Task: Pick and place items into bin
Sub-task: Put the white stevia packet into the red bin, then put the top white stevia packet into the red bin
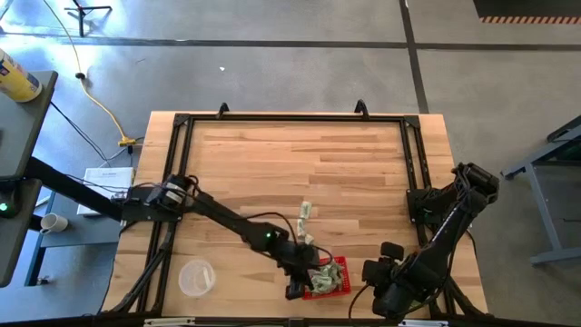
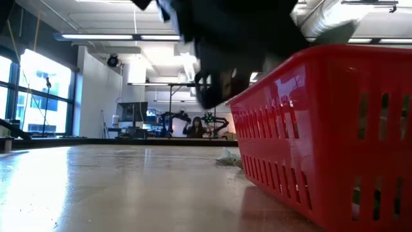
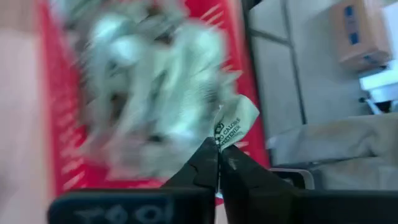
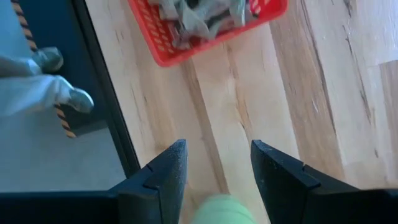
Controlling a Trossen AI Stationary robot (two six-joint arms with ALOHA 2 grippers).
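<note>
The red basket (image 1: pixel 334 277) stands near the table's front edge, with several pale green-and-white wrapped pieces (image 3: pixel 155 81) heaped in it. My left gripper (image 3: pixel 218 144) hangs over the basket's left side (image 1: pixel 298 287), slanting down, shut on one wrapped piece (image 3: pixel 236 121). Two more pieces (image 1: pixel 306 213) (image 1: pixel 305 238) lie flat on the wood beyond the basket. In the low view one shows beside the basket's foot (image 2: pixel 228 158). My right gripper (image 4: pixel 214 168) hangs open to the right of the basket (image 1: pixel 381 277), pointing down at bare wood. My left gripper pinches the wrapped piece by its near edge (image 3: pixel 220 134) between its two fingertips. The rest of the wrapper sticks out past the tips. The fingers slant down from the table's left, and the piece is lifted clear above the heap in the basket. My right gripper has a blurred pale green thing (image 4: pixel 219 213) far back between its fingers; whether it touches them I cannot tell.
A clear round container (image 1: pixel 195 277) stands at the front left. A black frame (image 1: pixel 290 118) runs along the table's far and side edges. Bare wood lies between the loose wrapped pieces and the far edge. A person's shoes (image 4: pixel 59 81) show on the floor past the table's edge.
</note>
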